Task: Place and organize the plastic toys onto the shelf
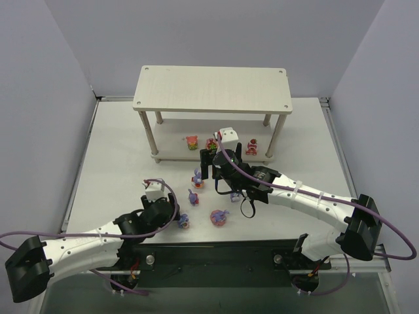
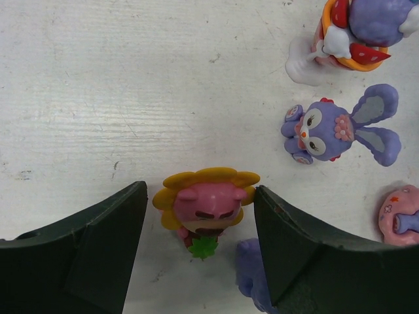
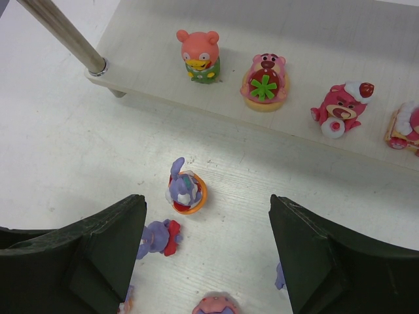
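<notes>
My left claw (image 2: 200, 196) is hanging spread around a pink sunflower toy (image 2: 204, 208) standing on the table (image 2: 98, 78), with a gap showing at the left finger only (so it is not gripping anything). A purple bunny (image 2: 330, 127) is lying just to the right. My right claw (image 3: 208, 204) is hovering wide and empty above a bunny in an orange cup (image 3: 186, 190), near the shelf (image 3: 340, 33), whose lower tier is carrying four pink-red toys (image 3: 264, 82).

Left wrist view: purple bunny (image 2: 247, 278) is mostly tucked behind the left hand (image 2: 200, 203), and the pink toy (image 2: 399, 216) is chopped by the right edge. Right wrist view: the rightmost red toy (image 3: 404, 124) on the shelf (image 3: 131, 59) is cut off too.
</notes>
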You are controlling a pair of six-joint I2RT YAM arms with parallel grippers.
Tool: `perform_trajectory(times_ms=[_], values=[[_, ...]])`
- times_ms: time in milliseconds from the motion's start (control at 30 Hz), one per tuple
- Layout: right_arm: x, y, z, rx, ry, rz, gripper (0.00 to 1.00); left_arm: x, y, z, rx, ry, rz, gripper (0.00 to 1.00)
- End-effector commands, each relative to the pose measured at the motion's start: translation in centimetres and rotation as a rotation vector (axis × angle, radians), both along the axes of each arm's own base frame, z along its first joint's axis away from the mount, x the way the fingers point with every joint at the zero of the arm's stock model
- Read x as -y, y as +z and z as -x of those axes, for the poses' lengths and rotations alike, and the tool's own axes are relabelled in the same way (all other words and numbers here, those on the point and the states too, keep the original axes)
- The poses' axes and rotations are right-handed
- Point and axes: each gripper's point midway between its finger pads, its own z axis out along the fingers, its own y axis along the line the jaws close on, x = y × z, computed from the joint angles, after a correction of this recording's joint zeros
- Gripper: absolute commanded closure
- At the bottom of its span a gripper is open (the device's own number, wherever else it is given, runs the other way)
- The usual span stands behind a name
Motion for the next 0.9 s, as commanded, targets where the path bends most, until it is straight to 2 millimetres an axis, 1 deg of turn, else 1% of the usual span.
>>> perform_trajectory(times_ms=[0, 167, 200, 633, 667, 733, 867], values=[[1.0, 1.37, -0.03, 0.023, -0.026, -0.025, 0.23, 0.7, 0.78, -0.43, 0.016, 0.011, 0.036, 0.25], [1.06, 1.49, -0.09, 0.026, -0.028, -0.026, 0.23, 0.71, 0.85, -0.44, 0.019, 0.01, 0.037, 0.26], [1.08, 1.35, -0.07, 0.023, -0.029, -0.024, 0.23, 0.69, 0.8, -0.42, 0.017, 0.011, 0.036, 0.28], [1.25, 1.2, -0.15, 0.023, -0.036, -0.021, 0.23, 0.07, 1.17, -0.66, 0.023, 0.05, 0.023, 0.42], [1.26, 1.21, -0.16, 0.023, -0.038, -0.022, 0.23, -0.06, 1.12, -0.64, 0.023, 0.053, 0.019, 0.45], [1.27, 1.26, -0.15, 0.024, -0.039, -0.024, 0.23, -0.12, 1.29, -0.73, 0.028, 0.057, 0.02, 0.48], [1.34, 1.14, -0.14, 0.023, -0.039, -0.02, 0.23, -0.23, 1.46, -0.77, 0.032, 0.062, 0.019, 0.48]])
